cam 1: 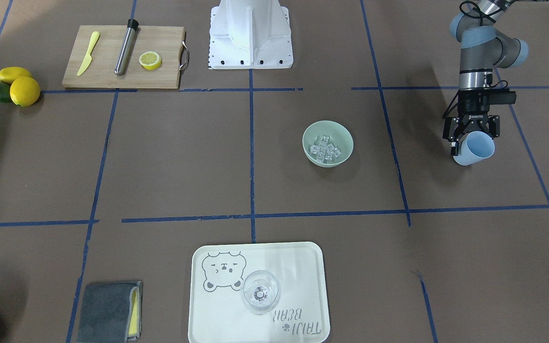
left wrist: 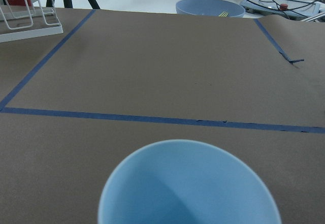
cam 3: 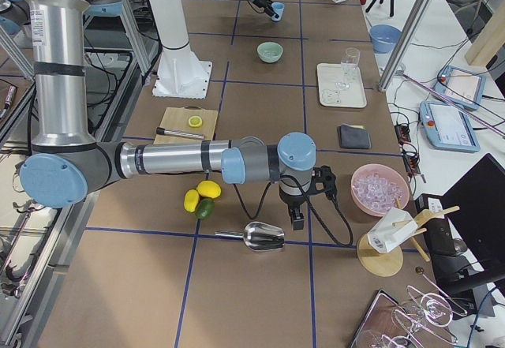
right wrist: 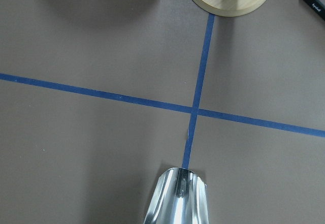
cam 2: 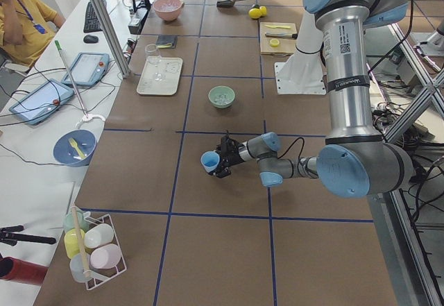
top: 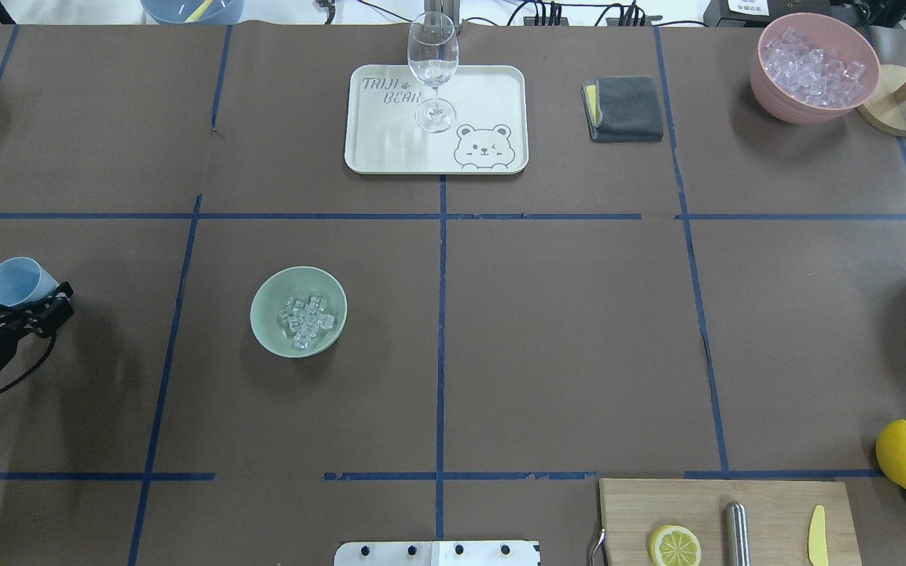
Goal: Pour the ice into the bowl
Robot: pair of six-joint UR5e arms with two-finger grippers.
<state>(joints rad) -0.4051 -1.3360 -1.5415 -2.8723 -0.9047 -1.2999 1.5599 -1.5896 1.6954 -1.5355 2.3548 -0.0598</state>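
The pale mint-green bowl (cam 1: 328,129) stands near the table's middle and holds a heap of clear ice cubes (cam 1: 324,150); both also show in the overhead view, bowl (top: 264,314) and ice (top: 306,321). My left gripper (cam 1: 471,138) is open around a light blue cup (cam 1: 475,148), well to the side of the bowl. The cup (left wrist: 188,183) looks empty inside. My right gripper (cam 3: 297,220) hangs over a metal scoop (cam 3: 264,237), which also shows in the right wrist view (right wrist: 177,196); it does not grip it.
A pink container of ice (top: 811,67) and a wooden stand (top: 897,110) sit at the far right corner. A tray (top: 390,149) carries a wine glass (top: 432,71). A grey cloth (top: 624,108), a cutting board (cam 1: 122,78) with knife and half lemon, and lemons (cam 1: 22,88) lie around.
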